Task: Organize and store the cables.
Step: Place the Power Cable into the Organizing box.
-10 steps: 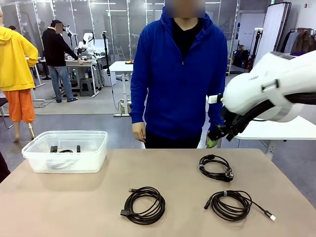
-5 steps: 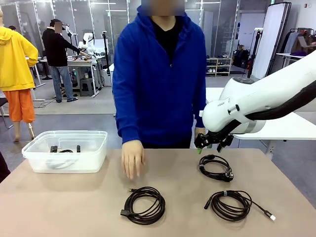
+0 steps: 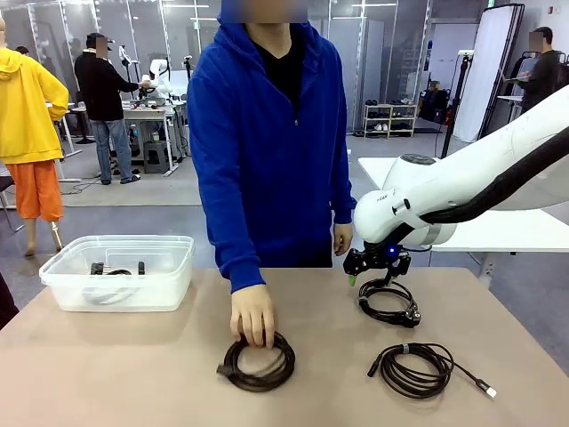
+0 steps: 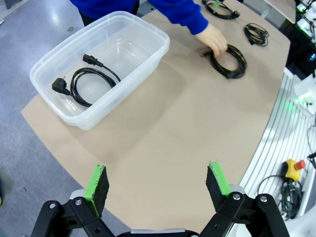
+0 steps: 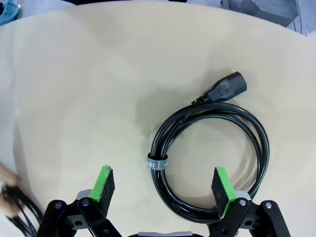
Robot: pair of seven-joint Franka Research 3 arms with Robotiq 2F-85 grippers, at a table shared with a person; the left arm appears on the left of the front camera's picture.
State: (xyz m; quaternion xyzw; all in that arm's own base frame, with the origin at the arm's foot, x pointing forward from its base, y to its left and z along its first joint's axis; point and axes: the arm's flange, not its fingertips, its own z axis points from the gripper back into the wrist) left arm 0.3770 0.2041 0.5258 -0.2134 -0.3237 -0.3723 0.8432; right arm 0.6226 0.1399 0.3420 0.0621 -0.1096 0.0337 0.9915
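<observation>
White right arm [image 3: 462, 178] angles down, right gripper [image 5: 164, 185] spread over a cable [image 5: 157, 162]; left gripper [image 4: 158, 185] spread too.

bin [image 3: 173, 277] left on table [image 3: 107, 374], cables [image 3: 388, 303] right

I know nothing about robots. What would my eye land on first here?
Probably the big white robot arm on the right, its open pincer hovering just above a coiled black cable on the table. Next, the person in blue across the table, one hand on another coil at the table's middle. At the left stands a clear tub with a cable already in it.
</observation>
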